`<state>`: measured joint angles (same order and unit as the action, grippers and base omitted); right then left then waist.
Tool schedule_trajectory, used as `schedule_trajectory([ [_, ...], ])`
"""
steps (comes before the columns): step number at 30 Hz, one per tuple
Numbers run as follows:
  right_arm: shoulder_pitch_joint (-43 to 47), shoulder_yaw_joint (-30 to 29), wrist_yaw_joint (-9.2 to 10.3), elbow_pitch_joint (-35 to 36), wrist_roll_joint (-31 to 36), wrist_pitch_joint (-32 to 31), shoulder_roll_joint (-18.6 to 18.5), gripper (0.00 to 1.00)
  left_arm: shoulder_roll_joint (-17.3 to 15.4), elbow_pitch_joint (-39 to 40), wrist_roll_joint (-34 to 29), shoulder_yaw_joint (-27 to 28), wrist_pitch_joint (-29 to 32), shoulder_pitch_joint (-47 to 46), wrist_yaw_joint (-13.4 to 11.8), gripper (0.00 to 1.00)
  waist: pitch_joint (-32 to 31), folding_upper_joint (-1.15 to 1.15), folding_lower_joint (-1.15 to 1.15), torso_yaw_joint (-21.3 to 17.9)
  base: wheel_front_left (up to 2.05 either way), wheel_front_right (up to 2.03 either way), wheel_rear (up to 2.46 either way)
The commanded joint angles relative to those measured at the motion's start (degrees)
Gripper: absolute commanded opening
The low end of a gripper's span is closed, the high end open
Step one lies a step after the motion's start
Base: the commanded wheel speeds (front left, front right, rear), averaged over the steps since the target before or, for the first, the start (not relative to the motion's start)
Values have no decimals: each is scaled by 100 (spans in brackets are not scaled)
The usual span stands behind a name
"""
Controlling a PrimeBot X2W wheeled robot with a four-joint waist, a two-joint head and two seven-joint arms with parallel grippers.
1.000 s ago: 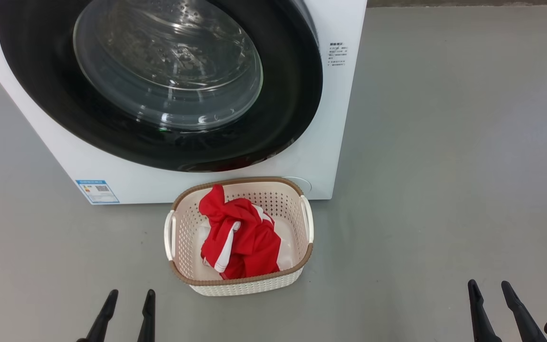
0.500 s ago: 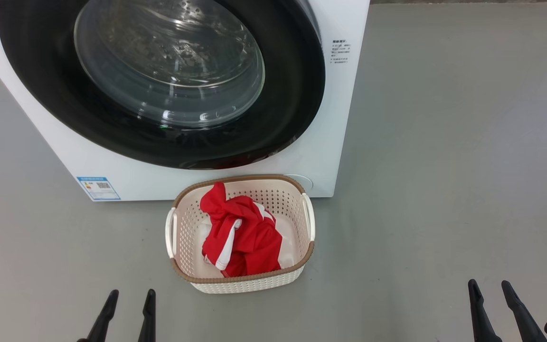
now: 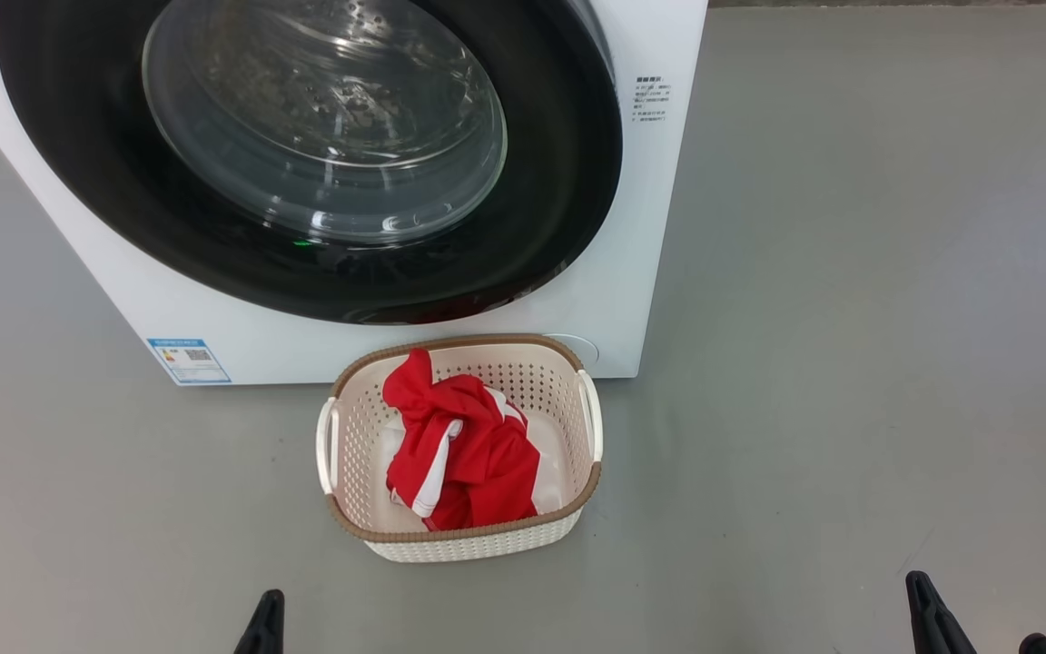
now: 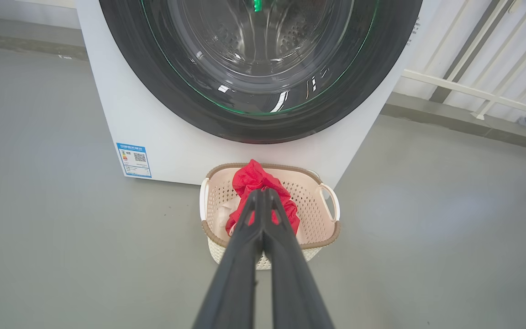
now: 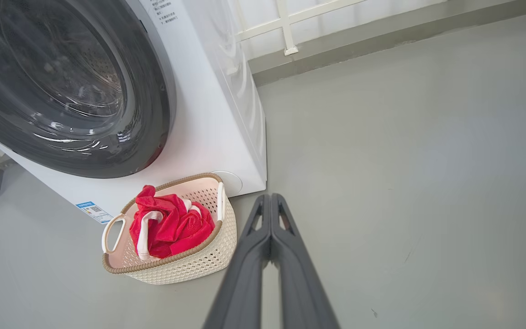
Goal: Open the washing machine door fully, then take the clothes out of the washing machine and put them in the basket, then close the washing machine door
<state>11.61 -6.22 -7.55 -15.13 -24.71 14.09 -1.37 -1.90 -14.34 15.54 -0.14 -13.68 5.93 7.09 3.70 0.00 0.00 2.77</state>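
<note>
Door [image 3: 78, 154] looks shut, red clothes [image 3: 459, 454] sit in the basket [image 3: 464, 538] on the floor [image 3: 850, 363] just in front of the washer [image 3: 650, 227]. Left hand [image 4: 263, 196] and right hand [image 5: 270, 199] both pinched closed, empty. Task looks done.

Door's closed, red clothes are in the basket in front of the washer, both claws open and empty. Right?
No: both claws are shut, not open. Each wrist view shows its fingers pressed together, left claw and right claw, empty. The door is closed and the clothes lie in the basket before the washer.
</note>
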Motion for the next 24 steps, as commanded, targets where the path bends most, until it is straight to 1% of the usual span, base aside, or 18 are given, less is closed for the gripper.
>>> schedule_trajectory([
  [1, -61, 5, 0, 121, -180, -30, -58, 0, -41, 120, 198, 19, 22, -37, 0, 0, -15, 0, 8, -7, 0, 0, 0],
  [4, -85, 8, 0, 122, -292, -61, -62, 0, -48, 120, 329, 22, 50, -52, 0, 0, -29, 0, 13, -11, 0, 0, 0],
  [7, -129, 13, 1, 116, -461, -108, -68, 0, -58, 114, 526, 27, 90, -82, 1, 0, -31, 0, 3, -18, 0, 0, 0],
  [9, -178, 17, 1, 111, -627, -154, -74, 0, -67, 104, 719, 32, 131, -117, 2, 0, -34, 0, 0, -25, 0, 0, 0],
  [24, -396, 30, 1, 106, -1463, -393, -100, 0, -109, 79, 1691, 66, 344, -271, 8, 0, -76, 0, 0, -59, 0, 0, 0],
])
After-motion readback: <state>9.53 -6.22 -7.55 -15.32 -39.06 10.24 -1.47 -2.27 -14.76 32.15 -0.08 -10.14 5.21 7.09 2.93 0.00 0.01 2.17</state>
